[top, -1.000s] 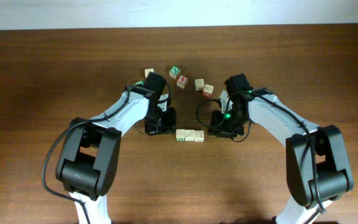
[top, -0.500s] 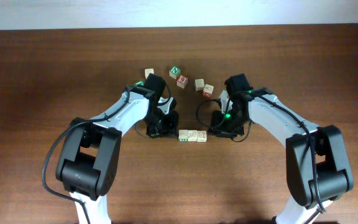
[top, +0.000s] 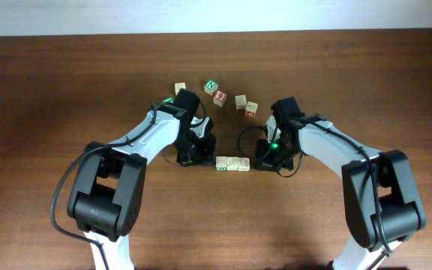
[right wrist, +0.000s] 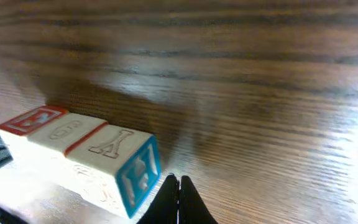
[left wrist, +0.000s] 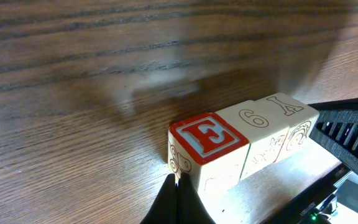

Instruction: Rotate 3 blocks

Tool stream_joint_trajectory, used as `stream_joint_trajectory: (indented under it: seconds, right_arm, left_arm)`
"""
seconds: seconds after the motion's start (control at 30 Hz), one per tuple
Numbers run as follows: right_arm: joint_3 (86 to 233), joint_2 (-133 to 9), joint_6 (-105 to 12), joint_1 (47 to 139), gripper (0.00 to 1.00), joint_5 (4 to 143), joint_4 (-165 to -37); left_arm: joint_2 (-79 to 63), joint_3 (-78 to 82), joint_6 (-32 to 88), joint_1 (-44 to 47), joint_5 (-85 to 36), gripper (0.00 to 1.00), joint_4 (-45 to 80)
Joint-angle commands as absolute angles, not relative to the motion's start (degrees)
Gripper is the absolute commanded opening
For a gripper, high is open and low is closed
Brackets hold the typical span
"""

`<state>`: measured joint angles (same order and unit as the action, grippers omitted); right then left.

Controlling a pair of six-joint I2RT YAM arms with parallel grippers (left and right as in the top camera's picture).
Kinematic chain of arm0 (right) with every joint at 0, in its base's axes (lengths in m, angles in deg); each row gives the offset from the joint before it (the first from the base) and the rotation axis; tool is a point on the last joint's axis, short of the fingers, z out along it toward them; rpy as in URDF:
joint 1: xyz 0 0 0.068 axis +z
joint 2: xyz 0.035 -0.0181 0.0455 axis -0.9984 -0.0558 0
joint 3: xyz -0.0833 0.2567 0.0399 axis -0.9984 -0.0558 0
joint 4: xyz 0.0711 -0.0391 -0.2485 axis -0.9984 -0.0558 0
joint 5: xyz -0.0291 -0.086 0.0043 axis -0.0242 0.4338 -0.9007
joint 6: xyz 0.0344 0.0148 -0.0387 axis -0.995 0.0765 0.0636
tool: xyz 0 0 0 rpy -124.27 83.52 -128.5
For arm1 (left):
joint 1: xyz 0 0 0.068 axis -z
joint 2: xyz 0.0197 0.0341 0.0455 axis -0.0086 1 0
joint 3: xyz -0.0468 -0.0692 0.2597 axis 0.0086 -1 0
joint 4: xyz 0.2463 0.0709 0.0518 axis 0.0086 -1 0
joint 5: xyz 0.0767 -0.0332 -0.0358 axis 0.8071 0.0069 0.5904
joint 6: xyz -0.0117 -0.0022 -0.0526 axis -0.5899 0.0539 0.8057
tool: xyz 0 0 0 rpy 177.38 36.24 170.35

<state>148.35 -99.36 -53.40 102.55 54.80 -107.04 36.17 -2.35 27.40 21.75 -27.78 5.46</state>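
Note:
Three pale wooden blocks point(top: 231, 163) lie in a tight row at the table's middle. In the left wrist view they read a red "E" face point(left wrist: 209, 137), a "6" point(left wrist: 255, 118) and a "Y" point(left wrist: 288, 106). My left gripper point(left wrist: 178, 186) is shut, its tips against the lower corner of the E block at the row's left end point(top: 205, 160). My right gripper point(right wrist: 178, 185) is shut and empty, right beside the blue-printed end face of the Y block point(right wrist: 138, 171), at the row's right end point(top: 258, 163).
Several loose cubes lie behind the arms: a pale one point(top: 180, 88), a green one point(top: 211, 86), a red one point(top: 220, 96), another pale one point(top: 241, 100), a reddish one point(top: 251, 109), and a green one point(top: 168, 100) beside the left arm.
The right gripper has shut and shifted slightly toward the row's right end. The left gripper moved right against the row, nudging it a little to the right.

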Motion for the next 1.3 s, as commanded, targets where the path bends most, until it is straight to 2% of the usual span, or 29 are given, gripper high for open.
stream_joint_trajectory:
  seconds: [0.0, 0.17, 0.6, 1.27]
  right_arm:
    - [147.9, -99.8, -53.7, 102.9, 0.04, 51.0, -105.8]
    - [148.0, -99.7, -52.1, 102.9, 0.04, 46.2, -105.2]
    - [148.7, -95.4, -52.2, 103.1, 0.04, 46.0, -106.8]
    - [156.6, -95.4, -55.4, 113.1, 0.04, 45.8, -107.2]
  left_arm:
    - [36.7, -2.7, 26.3, 21.7, -28.8, 0.00, 5.3]
    - [36.7, -2.7, 26.3, 21.7, -28.8, 0.00, 5.3]
    - [36.7, -2.7, 26.3, 21.7, -28.8, 0.00, 5.1]
    - [36.7, -2.7, 26.3, 21.7, -28.8, 0.00, 5.1]
